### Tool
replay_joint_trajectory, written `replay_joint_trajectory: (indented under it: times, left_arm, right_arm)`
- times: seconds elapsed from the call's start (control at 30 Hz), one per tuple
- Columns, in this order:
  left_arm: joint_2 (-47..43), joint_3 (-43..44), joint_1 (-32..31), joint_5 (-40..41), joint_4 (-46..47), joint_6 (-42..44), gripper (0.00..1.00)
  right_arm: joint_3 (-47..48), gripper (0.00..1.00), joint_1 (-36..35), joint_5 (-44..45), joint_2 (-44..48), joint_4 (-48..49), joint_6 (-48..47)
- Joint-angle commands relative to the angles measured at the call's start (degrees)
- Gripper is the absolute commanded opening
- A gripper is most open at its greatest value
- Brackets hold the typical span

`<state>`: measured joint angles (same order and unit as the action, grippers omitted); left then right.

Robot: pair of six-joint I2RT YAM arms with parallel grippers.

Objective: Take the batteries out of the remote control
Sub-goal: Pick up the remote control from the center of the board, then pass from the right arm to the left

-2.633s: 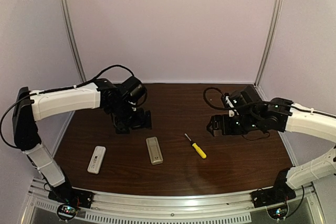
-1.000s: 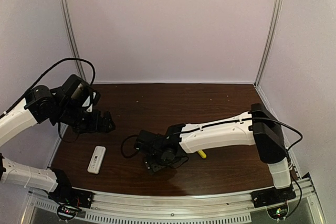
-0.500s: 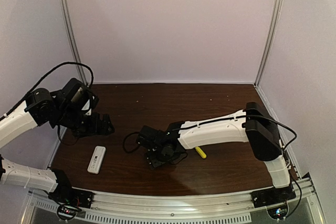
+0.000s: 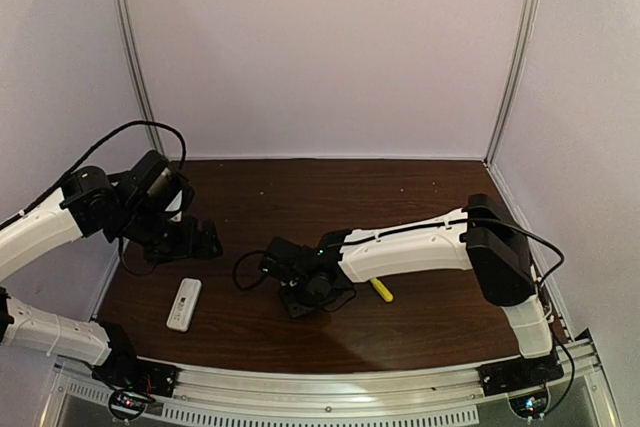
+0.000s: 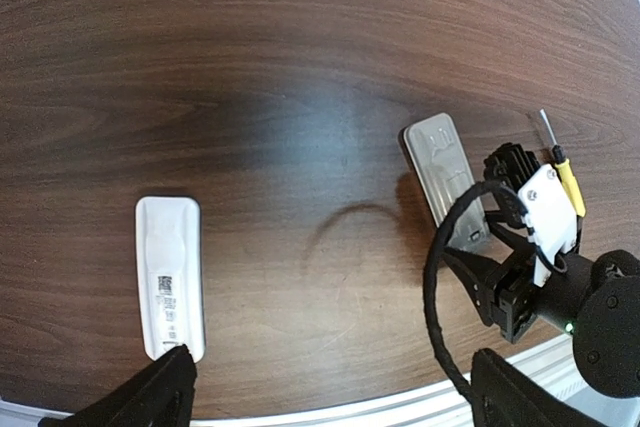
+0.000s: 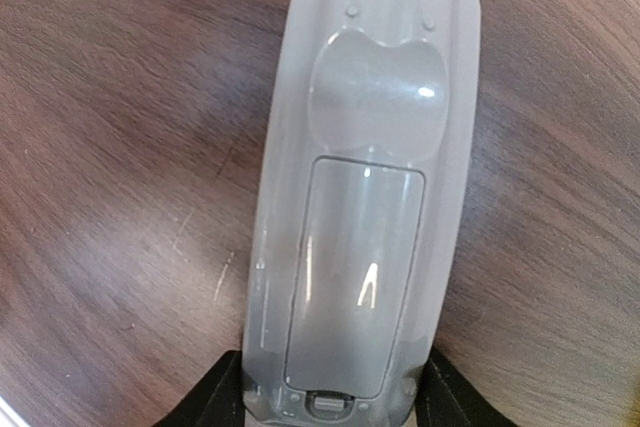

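Both arms have traded places since the earliest view: my right hand (image 6: 330, 399) has swung in from the far right and come down over the grey remote (image 6: 360, 207), and my left hand (image 5: 335, 399) has backed off it to the left. Over the last half second the right hand has barely shifted, only settling lower.

My right fingers (image 6: 222, 392) flank the latch end of the grey remote, one close against each long side. They have been drawing together, but I cannot tell whether they already press on the casing or stand just off it. The remote lies flat on the table (image 5: 300, 47), back upward, directly under this hand.

My left hand hangs spread wide with nothing between its fingers. The white remote (image 5: 170, 277) lies flat below it, toward its left finger, untouched. The screwdriver (image 4: 381, 290) rests just beyond my right wrist, on the side away from the left hand, also untouched.

As for progress, I judge almost nothing is done. The cover (image 6: 355, 277) sits flush in the grey remote's back, latch closed, so the batteries are not in sight; presumably they are inside. No battery lies on the table in any view. What remains is nearly all of it: secure the remote, get the cover off, lift each cell out, and, if the white remote also carries cells, do the same there. Whether its cover is on I cannot make out.
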<state>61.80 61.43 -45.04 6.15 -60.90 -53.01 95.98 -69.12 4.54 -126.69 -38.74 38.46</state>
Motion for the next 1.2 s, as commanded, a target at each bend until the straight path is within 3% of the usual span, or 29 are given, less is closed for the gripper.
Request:
replay_joint_trajectory:
  times: [0.0,0.17,0.33,0.7,1.17]
  left_arm:
    - [0.6,0.8,0.4,-0.8,2.4,0.2,0.98]
    - [1.0,1.1,0.4,-2.3,3.2,2.5,0.97]
    - [0.9,2.1,0.9,-12.2,6.5,6.5,0.97]
    - [-5.0,2.5,13.1,-33.2,11.1,12.0,0.96]
    - [1.9,0.7,14.5,-52.7,23.2,9.3,0.92]
  right_arm:
    - [-0.8,0.55,0.8,0.1,-2.9,-0.7,-1.3]
    - [-2.5,0.4,1.2,0.1,-1.3,0.6,-4.3]
    - [-5.7,0.27,1.6,-0.4,3.5,3.6,-9.3]
    - [-13.8,0.25,1.6,-2.4,18.8,6.7,-21.4]
    - [-22.4,0.21,1.5,-9.6,37.0,11.7,-30.2]
